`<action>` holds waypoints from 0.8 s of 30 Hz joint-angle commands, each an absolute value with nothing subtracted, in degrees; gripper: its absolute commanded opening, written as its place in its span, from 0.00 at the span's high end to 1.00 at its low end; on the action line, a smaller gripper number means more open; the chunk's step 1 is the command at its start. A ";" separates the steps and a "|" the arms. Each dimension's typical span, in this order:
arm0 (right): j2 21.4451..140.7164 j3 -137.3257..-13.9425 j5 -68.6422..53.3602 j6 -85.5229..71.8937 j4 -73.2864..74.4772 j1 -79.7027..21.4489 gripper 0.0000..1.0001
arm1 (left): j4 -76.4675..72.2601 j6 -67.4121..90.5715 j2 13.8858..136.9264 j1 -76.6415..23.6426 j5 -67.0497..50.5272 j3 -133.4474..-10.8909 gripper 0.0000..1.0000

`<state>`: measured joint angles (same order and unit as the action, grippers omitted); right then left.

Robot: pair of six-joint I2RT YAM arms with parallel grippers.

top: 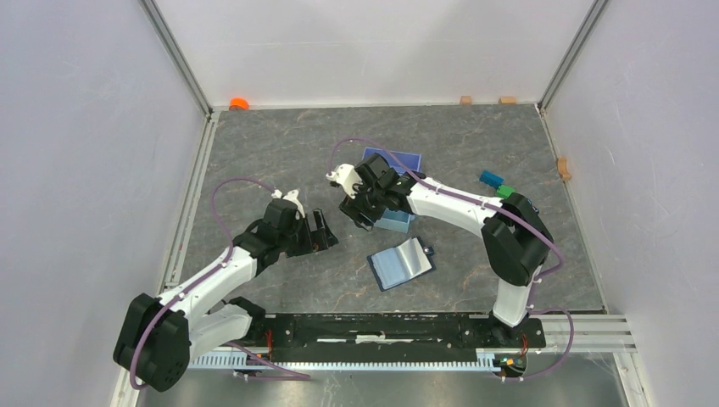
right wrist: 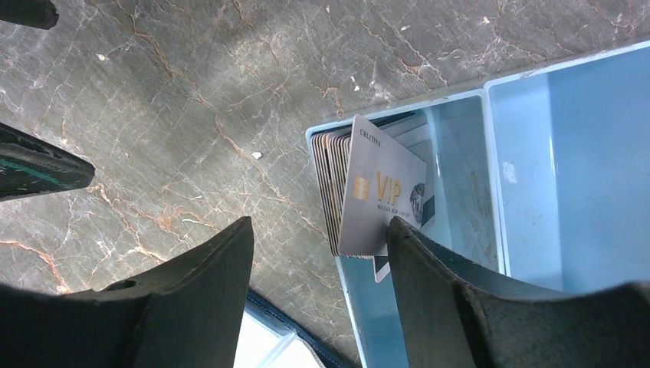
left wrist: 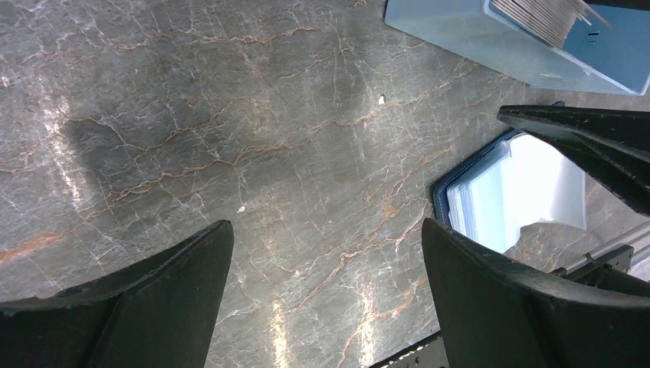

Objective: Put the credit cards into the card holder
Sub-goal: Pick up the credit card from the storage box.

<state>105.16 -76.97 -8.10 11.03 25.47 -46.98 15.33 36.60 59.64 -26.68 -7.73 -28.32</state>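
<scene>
1. Over the tabletop (top: 280, 144), the left end effector (left wrist: 326, 230) gaped wide, empty.
2. The tray's (right wrist: 567, 153) end compartment held upright credit cards (right wrist: 379, 199).
3. The card holder (top: 403, 264) lay open nearby.
4. The right end effector (right wrist: 318, 230) stood open, perhaps touching the front card.

wide bare tabletop (top: 271, 144) toward the far left; tray (top: 397, 224), right arm (top: 454, 203) and open card holder (top: 404, 264) close together mid-table

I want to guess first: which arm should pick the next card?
Right. The right gripper, open, is at the credit cards standing in the tray; the left gripper hangs open over the table.
</scene>
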 commanded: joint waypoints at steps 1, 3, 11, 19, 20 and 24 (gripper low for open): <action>102.09 -78.20 -9.56 10.81 25.41 -47.46 0.32 | 14.88 34.42 59.83 -26.19 -8.44 -27.86 0.02; 101.95 -78.32 -9.46 10.64 25.02 -47.47 0.33 | 14.85 34.40 59.84 -26.19 -8.48 -27.93 0.02; 103.36 -80.06 -9.10 10.03 24.68 -47.45 0.38 | 14.77 34.29 60.09 -26.20 -8.61 -27.94 0.02; 103.64 -81.60 -8.58 9.67 23.74 -47.46 0.44 | 14.39 34.34 60.63 -26.19 -9.04 -27.92 0.02; 104.00 -81.87 -8.66 9.67 23.80 -47.46 0.45 | 14.35 34.30 60.72 -26.22 -9.10 -27.92 0.01; 105.32 -82.45 -8.95 9.73 24.70 -47.46 0.56 | 14.37 34.33 60.75 -26.20 -9.25 -27.94 0.02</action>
